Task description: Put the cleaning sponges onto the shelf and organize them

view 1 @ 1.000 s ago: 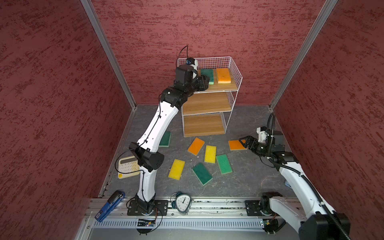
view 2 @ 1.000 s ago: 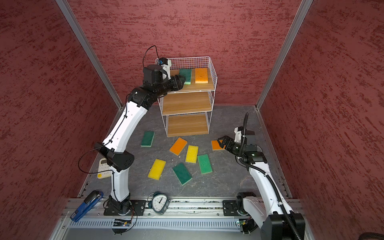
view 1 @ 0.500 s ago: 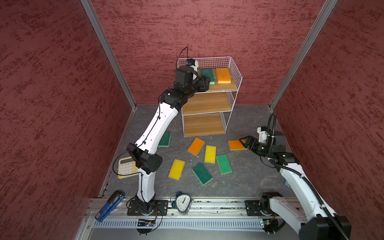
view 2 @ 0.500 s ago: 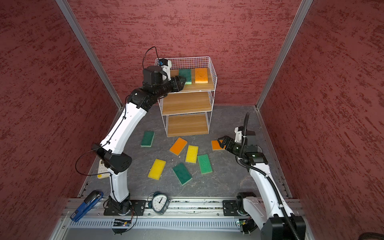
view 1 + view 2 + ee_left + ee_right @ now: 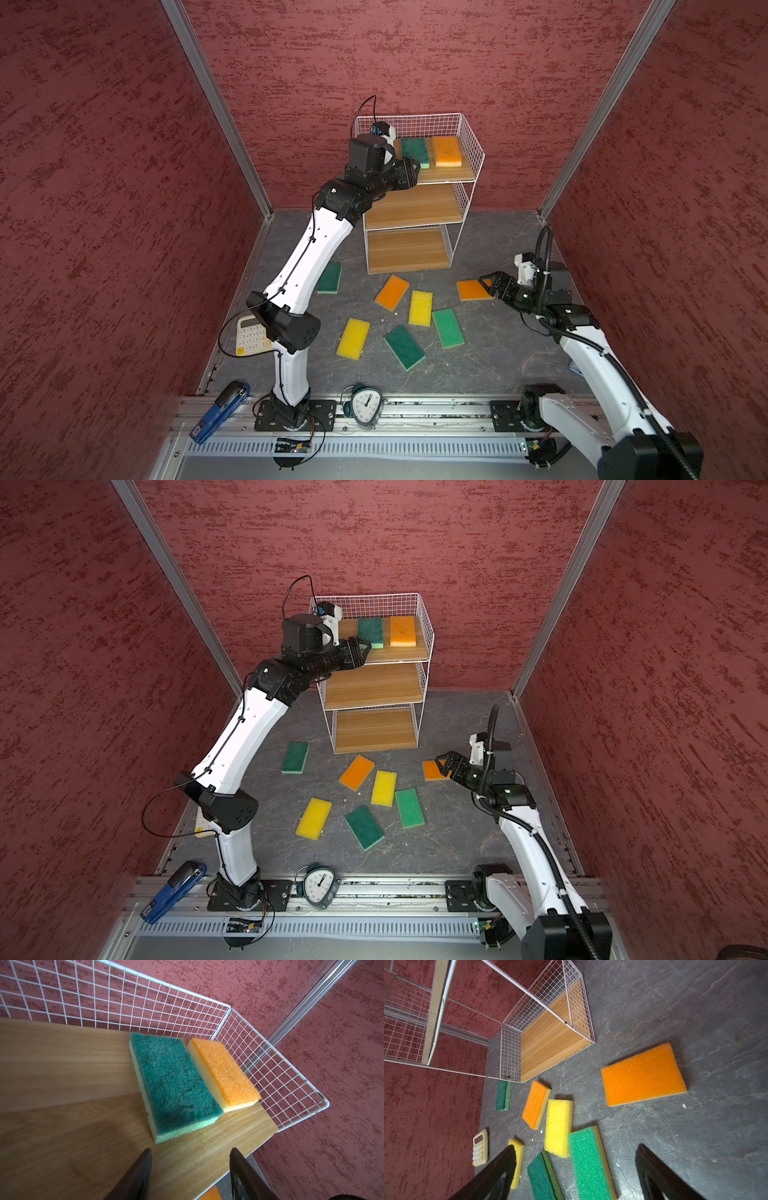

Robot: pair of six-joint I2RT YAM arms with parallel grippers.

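Green sponge (image 5: 174,1082) on shelf (image 5: 62,1064), just ahead of spread left pincer (image 5: 191,1150).

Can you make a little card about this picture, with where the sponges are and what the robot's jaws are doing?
Shelf: three boards
Top board: green sponge and orange sponge, side by side
Floor: seven loose sponges
Left jaws: open, empty, by the green sponge
Right jaws: open, empty, near an orange floor sponge
Also there: calculator, clock, stapler
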